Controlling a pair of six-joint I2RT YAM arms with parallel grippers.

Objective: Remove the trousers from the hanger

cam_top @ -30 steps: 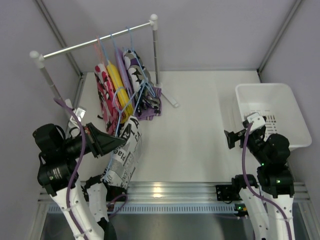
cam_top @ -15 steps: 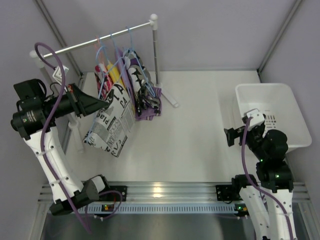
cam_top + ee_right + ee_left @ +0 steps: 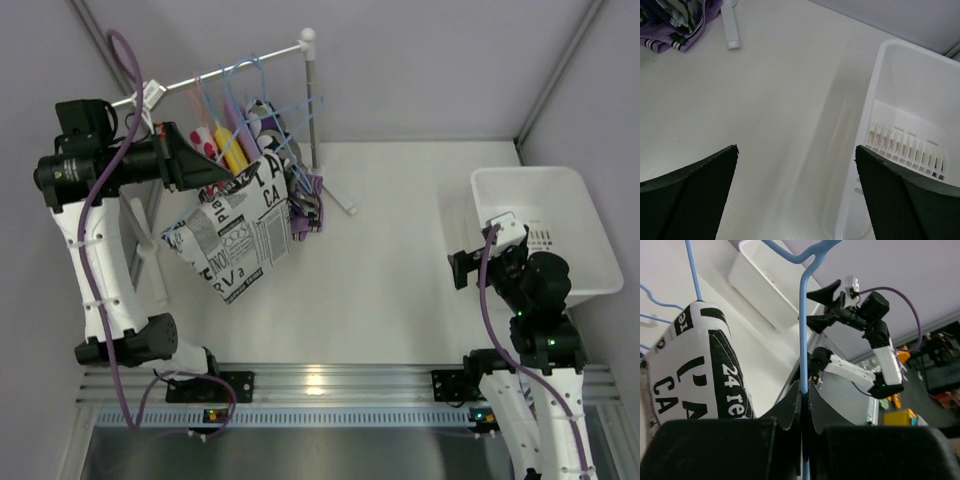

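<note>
White bench (image 3: pixel 400 250), grey walls all round. The newsprint-pattern trousers (image 3: pixel 245 235) hung in the air off a blue hanger (image 3: pixel 803 330), around 10 o'clock in the top view, close to the rail (image 3: pixel 220 75). Left jaws were clamped shut on the hanger's wire stem, with the cloth just beside them. More trousers (image 3: pixel 225 140) hung on the rail at 11 o'clock, with a purple heap (image 3: pixel 312 215) on the bench below. Right jaws stood wide open, holding nothing, next to the white basket (image 3: pixel 560 200) at 3 o'clock.
</note>
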